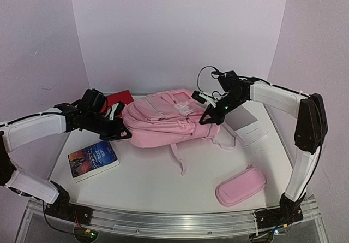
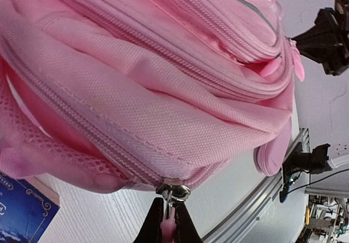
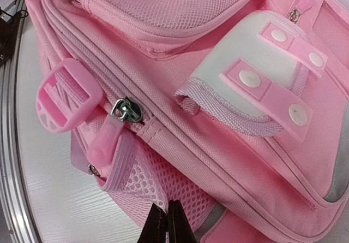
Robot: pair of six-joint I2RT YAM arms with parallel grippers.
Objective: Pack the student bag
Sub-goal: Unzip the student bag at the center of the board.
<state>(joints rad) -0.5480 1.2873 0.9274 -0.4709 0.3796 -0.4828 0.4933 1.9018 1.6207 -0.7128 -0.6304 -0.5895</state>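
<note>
Pencil case [image 1: 240, 185] and book [image 1: 93, 159] lie near the front edge, open tabletop [image 1: 163, 191] between. Left gripper [image 2: 168, 209] pinches bag [image 1: 169, 120] zipper pull [image 2: 169, 225]; right gripper [image 3: 166, 211] closed at bag's right edge.

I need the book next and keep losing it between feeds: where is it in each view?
Top external: the book lies flat at front left, on the near side of the bag.
Left wrist: only its blue corner shows, at bottom left, below the bag.
Right wrist: not in it.
Shared landmark: the bag, in all three views.
</note>
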